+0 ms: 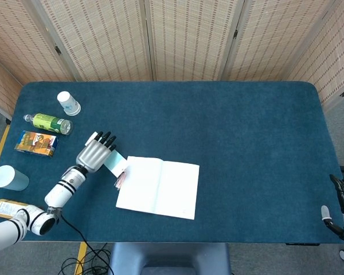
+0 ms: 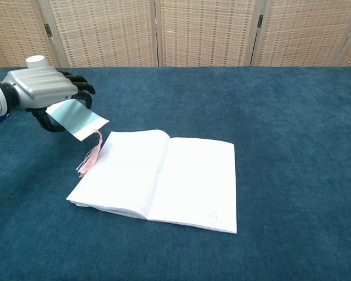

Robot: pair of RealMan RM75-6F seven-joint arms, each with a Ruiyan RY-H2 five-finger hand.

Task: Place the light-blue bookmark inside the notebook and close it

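The fingers point(image 2: 76, 89) of the left hand point(image 2: 44, 93) are closed on the light-blue bookmark point(image 2: 77, 119), gripping it around its middle so that the card slants down and out from under the palm, lifted clear of the cloth. Going from the biggest thing downward: the table point(image 1: 229, 126), covered in dark blue cloth, carries everything; on it the notebook point(image 2: 158, 178) lies open and flat near the front edge, both pages blank and facing up, with nothing resting on them. The left hand hovers just beside the notebook's far left corner, close to it but not over the pages. The bookmark hangs in the air near that corner, and its pink tassel point(image 2: 90, 159) dangles down until it ends right by the left page's edge; whether the strands touch the paper I cannot tell. The right hand point(image 1: 339, 197) shows only in part at the right edge of the head view, well apart from the work, and its pose cannot be made out. As I judge it, the pick-up is done and the task is perhaps a third along: the bookmark is in hand but not yet over the pages, so it remains to carry it across, lay it on the open spread, let go, and fold one cover over to shut the book.
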